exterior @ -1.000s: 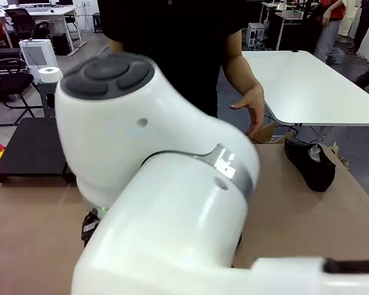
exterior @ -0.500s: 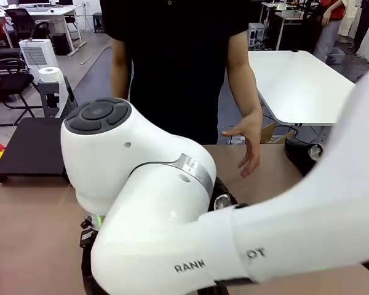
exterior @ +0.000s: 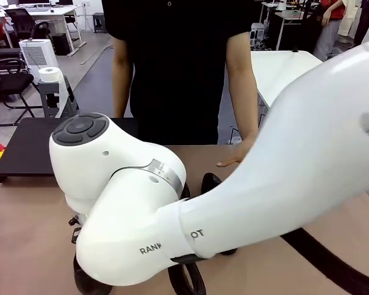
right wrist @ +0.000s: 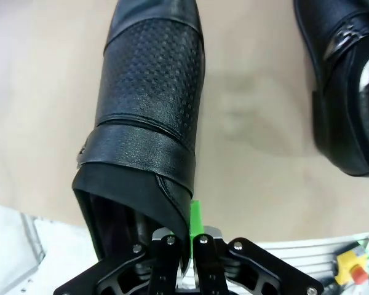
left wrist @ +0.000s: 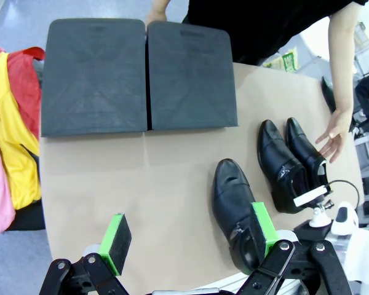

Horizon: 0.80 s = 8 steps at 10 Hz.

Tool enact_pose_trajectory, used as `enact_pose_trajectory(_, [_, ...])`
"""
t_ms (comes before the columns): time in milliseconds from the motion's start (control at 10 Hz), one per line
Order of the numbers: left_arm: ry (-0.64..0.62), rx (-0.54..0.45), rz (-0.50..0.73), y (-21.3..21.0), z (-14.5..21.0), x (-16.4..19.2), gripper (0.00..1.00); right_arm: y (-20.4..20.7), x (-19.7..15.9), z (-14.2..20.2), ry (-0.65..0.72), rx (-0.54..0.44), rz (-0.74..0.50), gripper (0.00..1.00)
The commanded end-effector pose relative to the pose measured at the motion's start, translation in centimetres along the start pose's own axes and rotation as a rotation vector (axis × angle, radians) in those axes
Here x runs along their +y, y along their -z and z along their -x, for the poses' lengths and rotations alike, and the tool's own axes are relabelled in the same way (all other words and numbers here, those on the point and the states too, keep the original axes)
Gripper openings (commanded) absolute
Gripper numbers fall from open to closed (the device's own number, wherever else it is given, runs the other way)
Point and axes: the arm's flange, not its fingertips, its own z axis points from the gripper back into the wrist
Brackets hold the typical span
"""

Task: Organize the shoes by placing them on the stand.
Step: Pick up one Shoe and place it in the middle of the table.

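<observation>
Right gripper (right wrist: 187,224): jaws closed, pinching the rear collar edge of a glossy black leather dress shoe with a perforated vamp and a buckled strap (right wrist: 150,104). One green pad (right wrist: 195,216) lies against the outside of the collar; the other finger is inside the opening. The toe of the shoe points away from the gripper over the brown table top (right wrist: 43,92). Whether the sole rests on the table cannot be told. A second black buckled shoe (right wrist: 344,80) lies just beside it, apart from it.

Left gripper (left wrist: 190,236): jaws fully spread, holding nothing and touching nothing, above the table. Beneath it is the black shoe (left wrist: 237,206) held by the right gripper. A pair of black shoes (left wrist: 286,163) lies side by side farther out, with a person's open hand (left wrist: 332,132) beside them.

The stand, two matte black rectangular panels set edge to edge (left wrist: 138,74), sits at the far table edge with no shoes on it.
</observation>
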Motion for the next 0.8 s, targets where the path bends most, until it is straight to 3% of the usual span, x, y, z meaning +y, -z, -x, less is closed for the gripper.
enact_pose_trajectory(0, [0.009,0.001,0.015,-0.1,0.0,0.1,1.0,1.3,1.2,-1.0,0.08,-0.04,0.026,0.0])
enact_pose_trajectory(200, [0.009,0.001,0.015,-0.1,0.0,0.1,1.0,2.5,0.6,-1.8,0.105,-0.038,0.032,0.0])
enact_pose_trajectory(300, [0.009,0.001,0.015,-0.1,0.0,0.1,1.0,2.6,0.5,-1.9,0.094,-0.028,0.034,0.05])
enact_pose_trajectory(700, [0.009,0.001,0.015,-0.1,0.0,0.1,1.0,1.3,-0.4,-2.0,0.075,-0.036,0.027,0.8])
